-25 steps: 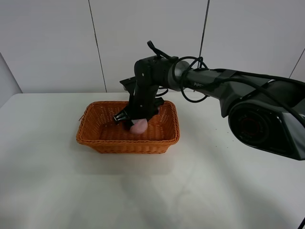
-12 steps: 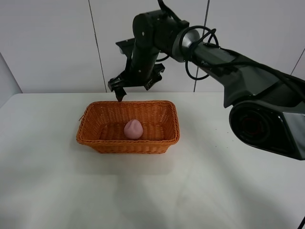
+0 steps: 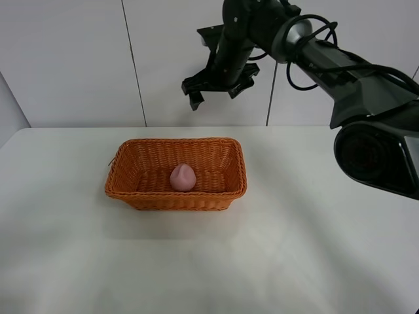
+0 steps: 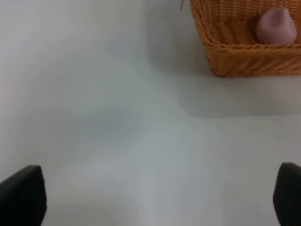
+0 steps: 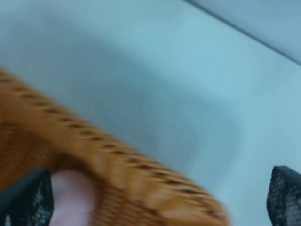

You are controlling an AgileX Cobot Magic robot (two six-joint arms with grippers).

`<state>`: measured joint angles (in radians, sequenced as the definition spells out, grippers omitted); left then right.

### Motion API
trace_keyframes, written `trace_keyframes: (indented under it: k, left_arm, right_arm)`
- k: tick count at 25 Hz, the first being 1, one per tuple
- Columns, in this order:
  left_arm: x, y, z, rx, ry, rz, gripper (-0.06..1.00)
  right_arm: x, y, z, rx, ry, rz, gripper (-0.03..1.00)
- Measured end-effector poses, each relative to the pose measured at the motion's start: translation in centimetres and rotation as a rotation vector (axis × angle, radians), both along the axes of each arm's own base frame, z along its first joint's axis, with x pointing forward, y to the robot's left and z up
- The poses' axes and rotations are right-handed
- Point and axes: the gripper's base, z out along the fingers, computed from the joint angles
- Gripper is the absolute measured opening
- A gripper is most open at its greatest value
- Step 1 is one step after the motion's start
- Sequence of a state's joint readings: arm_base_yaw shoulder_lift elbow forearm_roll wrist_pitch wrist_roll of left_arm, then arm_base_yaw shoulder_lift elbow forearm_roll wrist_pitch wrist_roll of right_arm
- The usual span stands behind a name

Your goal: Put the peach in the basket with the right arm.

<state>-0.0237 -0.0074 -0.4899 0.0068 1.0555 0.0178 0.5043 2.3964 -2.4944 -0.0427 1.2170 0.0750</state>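
The peach (image 3: 183, 177) lies on the floor of the basket (image 3: 175, 199), near its middle, pointed tip up. My right tool (image 3: 214, 97) hangs high above the basket's far rim, well apart from the fruit. Its jaws stand spread wide, with nothing between them, and they touch nothing. The right wrist view is blurred, but it shows the braided rim and a patch of pink peach between the two fingertips. My right arm (image 3: 321, 52) reaches in from the right, in front of the wall panels. My left tool (image 4: 154, 195) hangs over the white surface (image 3: 294, 248), jaws wide apart and empty, with a corner of the basket ahead of it. The peach is the one thing in the basket.
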Motion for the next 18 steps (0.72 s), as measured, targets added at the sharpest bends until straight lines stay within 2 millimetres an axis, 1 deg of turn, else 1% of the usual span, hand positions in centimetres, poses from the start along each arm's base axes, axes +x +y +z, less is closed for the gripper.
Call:
trace_keyframes:
  k: [3,6,9,12,15,16,18]
  left_arm:
    - [0.0,0.0,0.0,0.0,0.0,0.0,0.99]
    - [0.0,0.0,0.0,0.0,0.0,0.0,0.99]
    - [0.0,0.0,0.0,0.0,0.0,0.0,0.99]
    - [0.0,0.0,0.0,0.0,0.0,0.0,0.99]
    - [0.0,0.0,0.0,0.0,0.0,0.0,0.99]
    - [0.0,0.0,0.0,0.0,0.0,0.0,0.99]
    - [0.0,0.0,0.0,0.0,0.0,0.0,0.99]
  right_arm:
    - [2.2,-4.5,0.0,-0.005,-0.002,-0.096,0.7]
    - [4.1,-10.0,0.0,-0.008,-0.004,-0.207,0.7]
    - [5.4,-14.9,0.0,-0.01,-0.004,-0.304,0.7]
    - [6.0,-19.1,0.0,-0.006,-0.002,-0.386,0.7]
    - [6.3,-22.5,0.0,0.001,0.0,-0.451,0.7]
    - [6.3,-23.4,0.0,0.004,0.001,-0.467,0.7]
    - [6.3,-24.5,0.0,0.014,0.004,-0.488,0.7]
